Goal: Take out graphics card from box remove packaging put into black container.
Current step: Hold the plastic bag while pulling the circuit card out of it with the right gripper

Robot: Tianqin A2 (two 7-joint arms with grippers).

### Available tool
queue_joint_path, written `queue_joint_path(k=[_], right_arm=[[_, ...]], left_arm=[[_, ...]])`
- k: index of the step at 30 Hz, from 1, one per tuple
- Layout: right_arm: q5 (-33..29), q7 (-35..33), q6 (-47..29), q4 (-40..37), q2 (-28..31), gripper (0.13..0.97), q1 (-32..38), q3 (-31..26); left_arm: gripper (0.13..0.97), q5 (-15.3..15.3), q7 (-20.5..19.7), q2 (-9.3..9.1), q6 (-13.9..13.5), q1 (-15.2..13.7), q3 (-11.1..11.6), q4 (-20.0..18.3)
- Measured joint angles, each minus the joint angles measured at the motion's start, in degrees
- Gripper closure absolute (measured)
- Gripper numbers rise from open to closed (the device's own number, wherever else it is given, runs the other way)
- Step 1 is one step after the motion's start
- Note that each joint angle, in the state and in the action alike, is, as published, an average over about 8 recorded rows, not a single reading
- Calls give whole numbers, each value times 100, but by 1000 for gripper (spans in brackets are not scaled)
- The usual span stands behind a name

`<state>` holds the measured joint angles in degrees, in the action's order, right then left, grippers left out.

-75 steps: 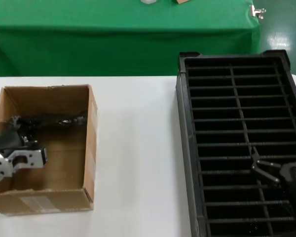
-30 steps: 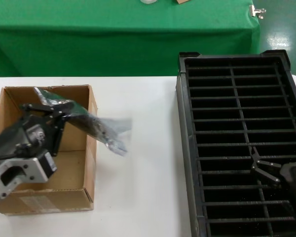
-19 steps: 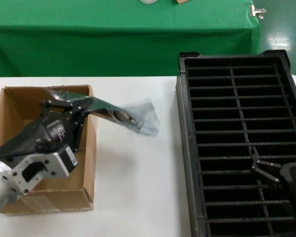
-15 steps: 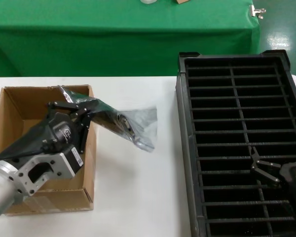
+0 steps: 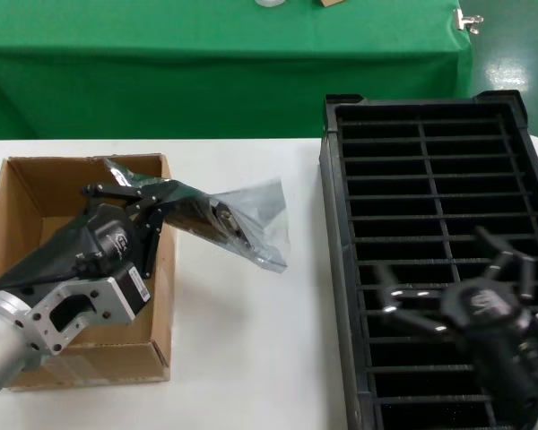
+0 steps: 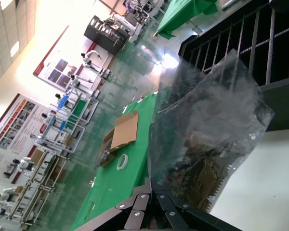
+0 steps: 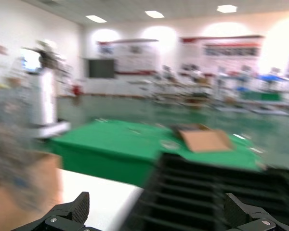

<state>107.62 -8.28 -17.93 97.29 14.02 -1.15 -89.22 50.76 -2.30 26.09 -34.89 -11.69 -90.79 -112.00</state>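
The step in hand is extraction: the bagged card is out of the box point(image 5: 81, 269), and unpacking has not begun.

**Left gripper** point(image 5: 130, 193): positioned over the box's far right corner, with its fingers closed on one end of the packaging point(image 5: 229, 215). The bag juts out past the box's right wall, held clear of the white table point(image 5: 251, 358), between the box and the black container point(image 5: 435, 260) and touching neither.

**Graphics card** point(image 6: 202, 173): sealed inside the packaging. In the left wrist view it shows as a dark, brownish board through the smoky plastic, in the part of the bag nearest the fingers. The far end of the bag looks empty and crinkled.

**Right gripper** point(image 5: 453, 282): raised above the near half of the black container, to the right of the box. Its fingers are spread wide and hold nothing. The right wrist view shows both finger tips far apart.

**Black container**: well to the right of the box; the slots in view are empty.

**Next move (judgement)**: the right gripper needs to travel toward the box side and grip the bag's free end, or the card through the bag's mouth, while the left gripper keeps its hold. The two can then pull apart to strip the bag. The thin, slippery plastic calls for a firm pinch; a weak grip may let the card slide out and drop onto the table.
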Motion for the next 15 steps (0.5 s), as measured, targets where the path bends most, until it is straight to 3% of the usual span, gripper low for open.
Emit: queue_joint_path(k=[15], right_arm=[[-413,363,-406,540,406,186,209,-1236]], left_arm=[[958,0,0,0,0,0,0,0]])
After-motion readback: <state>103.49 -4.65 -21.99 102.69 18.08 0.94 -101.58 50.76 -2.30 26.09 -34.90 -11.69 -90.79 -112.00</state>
